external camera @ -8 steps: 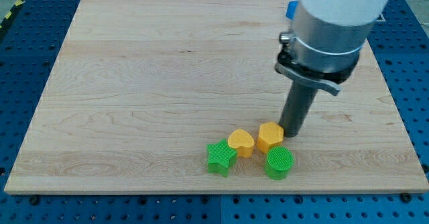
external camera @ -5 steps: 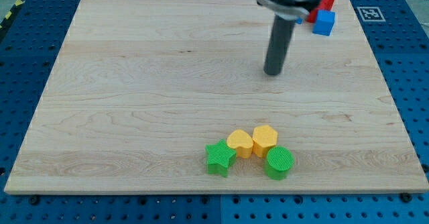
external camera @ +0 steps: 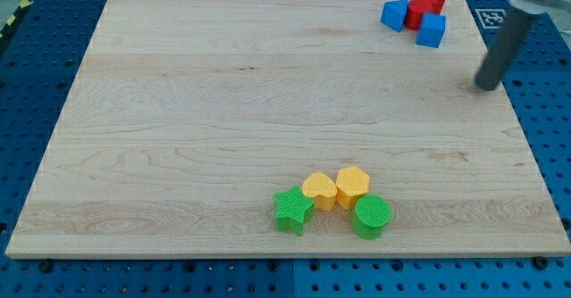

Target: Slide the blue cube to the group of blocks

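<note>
Your blue cube (external camera: pixel 431 30) sits in the worktop's top-right corner, touching the red blocks (external camera: pixel 423 7). My tip (external camera: pixel 486 87), a bare rod without jaws, stands near the right edge, below-right of it; the group (external camera: pixel 335 200) lies near the bottom edge.

Rod dark grey, smooth, cylindrical; my tip (external camera: pixel 486 87) blunt, maybe flat-ended. Upper section cut off by frame edge.
</note>
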### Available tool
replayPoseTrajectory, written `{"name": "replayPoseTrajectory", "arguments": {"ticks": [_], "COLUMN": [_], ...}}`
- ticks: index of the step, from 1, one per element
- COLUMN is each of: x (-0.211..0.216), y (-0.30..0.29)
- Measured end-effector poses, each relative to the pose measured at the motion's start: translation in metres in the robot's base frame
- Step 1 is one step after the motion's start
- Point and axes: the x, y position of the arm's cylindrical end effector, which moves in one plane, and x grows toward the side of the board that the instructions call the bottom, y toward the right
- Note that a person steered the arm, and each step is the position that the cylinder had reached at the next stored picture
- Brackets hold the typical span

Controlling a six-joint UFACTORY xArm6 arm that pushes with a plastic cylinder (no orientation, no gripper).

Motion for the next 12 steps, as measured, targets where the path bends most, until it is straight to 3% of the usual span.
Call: {"name": "replayPoseTrajectory", "arguments": {"ticks": [1,2,4,6,8,10,12], "x": [-0.055,-0.109,-0.122,-0.112,-0.070,-0.068,-0.052], "y": [0.040,0.011,-0.018,-0.090,-0.142,-0.243,-0.308]}}
